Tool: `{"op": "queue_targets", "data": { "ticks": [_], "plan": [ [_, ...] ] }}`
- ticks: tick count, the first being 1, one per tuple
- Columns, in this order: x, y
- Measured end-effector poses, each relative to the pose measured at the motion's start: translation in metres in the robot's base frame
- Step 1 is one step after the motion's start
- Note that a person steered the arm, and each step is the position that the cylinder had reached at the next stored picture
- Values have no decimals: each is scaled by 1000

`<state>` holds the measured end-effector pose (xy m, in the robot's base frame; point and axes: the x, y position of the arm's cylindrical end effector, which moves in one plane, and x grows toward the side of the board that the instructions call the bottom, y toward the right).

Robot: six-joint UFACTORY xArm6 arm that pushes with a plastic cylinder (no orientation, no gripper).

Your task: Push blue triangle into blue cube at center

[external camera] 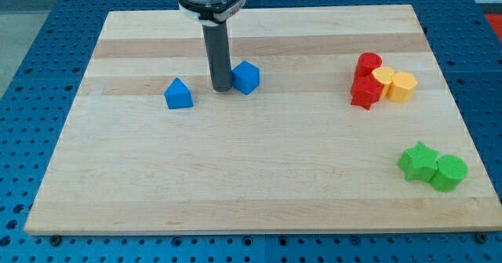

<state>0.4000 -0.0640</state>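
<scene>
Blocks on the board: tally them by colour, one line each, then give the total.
Blue: 2, a triangle and a cube
Red: 2, a cylinder and a star
Yellow: 2, and
Green: 2, a star and a cylinder
Total: 8

My tip stands between the two blue blocks, close beside the cube.

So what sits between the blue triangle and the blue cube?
My tip, right beside the blue cube; bare board separates it from the blue triangle, as the camera view shows.
</scene>
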Motion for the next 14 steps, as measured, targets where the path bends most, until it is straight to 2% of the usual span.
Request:
{"op": "queue_targets", "data": {
  "ticks": [2,3,4,6,8,9,11,12,13,14],
  "plan": [
    [120,-36],
    [127,-68],
    [64,-86],
    [17,-78],
    [6,-18],
    [7,-18],
    [20,-74],
    [13,-98],
    [-21,-80],
    [-20,-65]
  ]
}}
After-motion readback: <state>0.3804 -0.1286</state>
